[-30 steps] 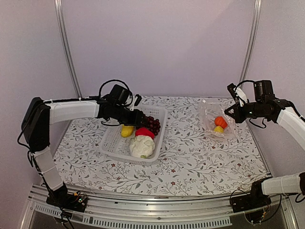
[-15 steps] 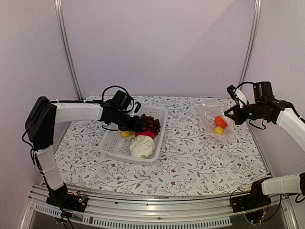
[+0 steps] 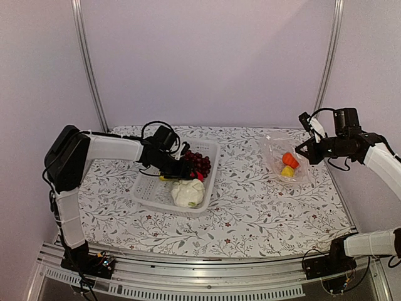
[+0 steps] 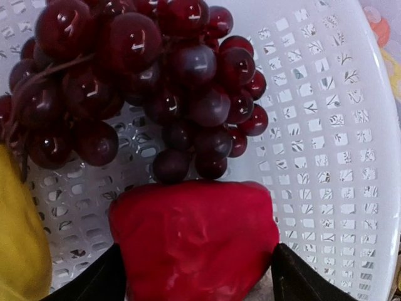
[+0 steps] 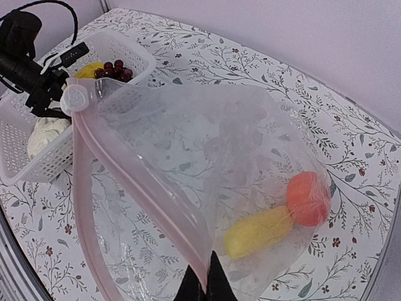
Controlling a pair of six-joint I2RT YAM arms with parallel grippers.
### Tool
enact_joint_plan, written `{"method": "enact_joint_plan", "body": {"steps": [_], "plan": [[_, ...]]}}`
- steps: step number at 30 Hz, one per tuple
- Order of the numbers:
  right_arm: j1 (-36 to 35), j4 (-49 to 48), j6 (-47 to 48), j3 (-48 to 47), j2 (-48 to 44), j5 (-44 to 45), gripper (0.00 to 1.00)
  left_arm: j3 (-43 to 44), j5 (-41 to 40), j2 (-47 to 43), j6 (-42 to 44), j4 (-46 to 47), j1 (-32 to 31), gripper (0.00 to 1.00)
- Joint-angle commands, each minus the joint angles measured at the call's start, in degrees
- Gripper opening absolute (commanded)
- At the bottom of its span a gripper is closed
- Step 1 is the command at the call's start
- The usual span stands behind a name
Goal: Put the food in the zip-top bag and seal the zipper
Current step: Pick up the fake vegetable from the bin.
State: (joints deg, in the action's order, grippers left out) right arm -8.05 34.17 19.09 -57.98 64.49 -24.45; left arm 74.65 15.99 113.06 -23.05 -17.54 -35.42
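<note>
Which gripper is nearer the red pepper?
Left gripper: open fingers flank the red pepper in the basket. The right gripper is across the table, pinching the zip-top bag.

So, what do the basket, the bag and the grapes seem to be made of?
The basket looks like rigid white plastic, slightly translucent, with a moulded grid of holes. The zip-top bag is thin clear plastic film: it wrinkles and one sees through it. The grapes are probably glossy plastic or rubber, judging by sharp highlights; which, I cannot tell.

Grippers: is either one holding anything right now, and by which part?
The right gripper pinches the zip-top bag by its mouth edge. The left gripper straddles the red pepper, jaws open, not clamped.
</note>
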Motion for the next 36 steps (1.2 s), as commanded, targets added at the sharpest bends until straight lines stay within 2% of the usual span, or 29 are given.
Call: {"method": "enact_joint_plan", "body": {"steps": [1, 12, 23, 28, 36], "plan": [[0.37, -0.82, 0.24, 0.92, -0.53, -0.26, 0.0, 0.84, 1.2, 2.96, 0.71, -0.09, 0.74, 0.75], [0.34, -1.2, 0.33, 1.39, -0.54, -0.24, 0.0, -0.72, -1.04, -1.51, 1.77, -0.17, 0.79, 0.46], [0.34, -1.06, 0.4, 1.07, -0.25, -0.25, 0.0, -3.84, -6.55, -13.51, 1.97, -2.03, 0.69, 0.42], [0.36, 0.74, 0.8, -1.59, 0.6, -0.13, 0.0, -4.07, -6.4, -19.52, 0.32, -2.3, 0.16, 0.4], [0.35, 6.38, 0.77, -10.02, 5.51, 0.63, 0.0, -0.05, -8.32, -27.0, 0.79, -2.5, -5.97, 0.37]]}}
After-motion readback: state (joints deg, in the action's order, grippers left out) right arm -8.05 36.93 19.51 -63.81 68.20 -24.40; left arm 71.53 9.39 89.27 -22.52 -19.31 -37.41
